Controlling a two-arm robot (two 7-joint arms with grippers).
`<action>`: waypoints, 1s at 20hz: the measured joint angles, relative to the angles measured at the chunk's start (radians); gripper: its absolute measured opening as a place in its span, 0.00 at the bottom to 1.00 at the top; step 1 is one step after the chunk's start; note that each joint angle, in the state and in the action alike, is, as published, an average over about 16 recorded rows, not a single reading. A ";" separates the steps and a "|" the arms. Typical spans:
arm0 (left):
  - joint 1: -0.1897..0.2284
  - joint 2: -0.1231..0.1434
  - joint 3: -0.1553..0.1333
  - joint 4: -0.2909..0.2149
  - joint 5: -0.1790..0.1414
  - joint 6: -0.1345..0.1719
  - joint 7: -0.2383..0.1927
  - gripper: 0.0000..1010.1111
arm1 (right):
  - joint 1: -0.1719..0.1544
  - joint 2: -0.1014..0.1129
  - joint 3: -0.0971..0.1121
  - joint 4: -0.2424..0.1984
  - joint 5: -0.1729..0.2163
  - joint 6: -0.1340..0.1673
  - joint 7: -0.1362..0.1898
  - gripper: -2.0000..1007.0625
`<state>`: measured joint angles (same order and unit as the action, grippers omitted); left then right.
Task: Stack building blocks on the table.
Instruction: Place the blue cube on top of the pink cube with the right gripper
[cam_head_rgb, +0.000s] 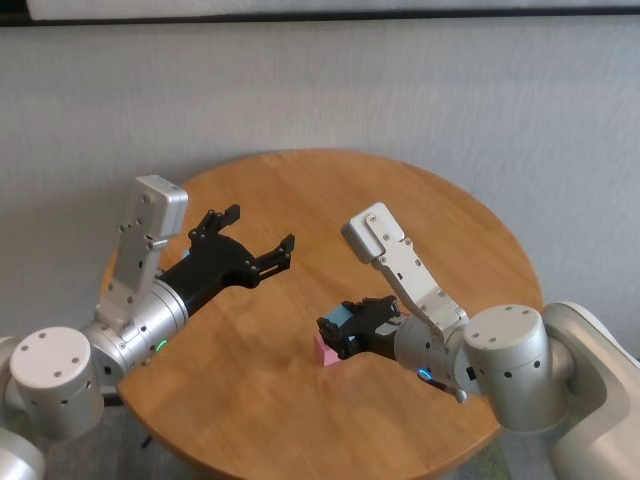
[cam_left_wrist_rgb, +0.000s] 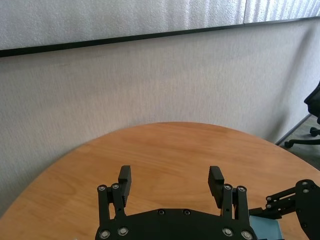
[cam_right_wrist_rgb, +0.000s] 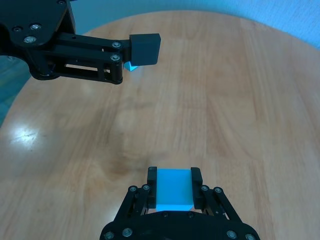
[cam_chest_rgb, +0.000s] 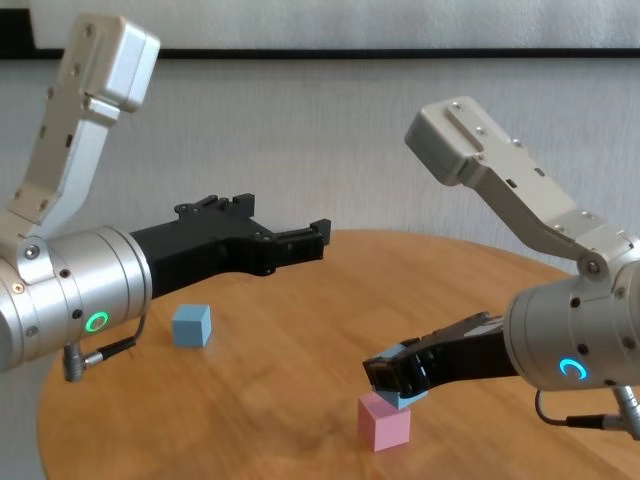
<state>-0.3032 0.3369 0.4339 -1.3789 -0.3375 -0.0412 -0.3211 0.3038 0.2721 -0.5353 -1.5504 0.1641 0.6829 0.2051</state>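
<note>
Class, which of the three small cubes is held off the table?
The light blue cube in the right gripper, above the pale pink cube; the other blue cube rests on the table.

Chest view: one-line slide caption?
Right gripper holds a light blue block just above the pink block; open left gripper hovers above the second blue block.
</note>
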 joint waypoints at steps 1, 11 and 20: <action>0.000 0.000 0.000 0.000 0.000 0.000 0.000 0.99 | 0.002 -0.005 0.001 0.004 -0.001 0.003 0.000 0.36; 0.000 0.000 0.000 0.000 0.000 0.000 0.000 0.99 | 0.014 -0.035 0.000 0.030 -0.021 0.025 0.010 0.36; 0.000 0.000 0.000 0.000 0.000 0.000 0.000 0.99 | 0.021 -0.046 -0.003 0.049 -0.047 0.024 0.021 0.36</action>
<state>-0.3032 0.3369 0.4339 -1.3789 -0.3374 -0.0412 -0.3211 0.3245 0.2257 -0.5386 -1.5018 0.1174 0.7068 0.2257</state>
